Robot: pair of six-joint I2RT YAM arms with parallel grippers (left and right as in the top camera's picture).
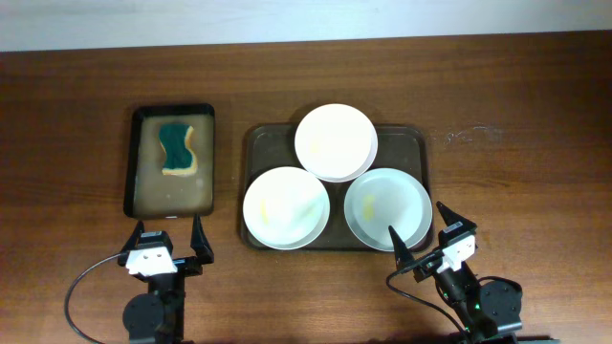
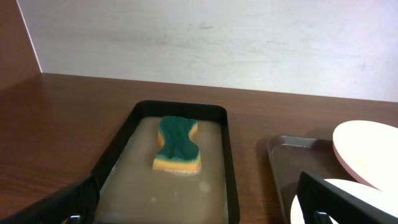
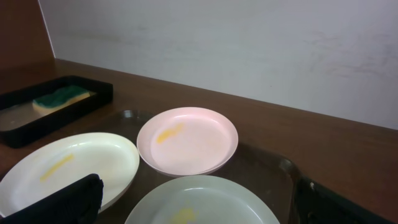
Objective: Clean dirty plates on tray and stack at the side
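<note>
Three plates lie on the dark brown tray [image 1: 406, 134]: a pale pink one at the back [image 1: 335, 141], a white one front left [image 1: 286, 207], a white one front right [image 1: 387, 207]. In the right wrist view the back plate [image 3: 186, 140], the left plate [image 3: 68, 168] and the near plate [image 3: 199, 202] each carry a yellowish smear. My left gripper [image 1: 167, 247] is open and empty in front of the black tray. My right gripper [image 1: 424, 239] is open and empty at the front right plate's near edge.
A narrower black tray [image 1: 137, 162] with a beige wet bottom stands left of the brown tray and holds a green and yellow sponge [image 1: 179, 148], also in the left wrist view [image 2: 177, 146]. A wall runs along the table's back.
</note>
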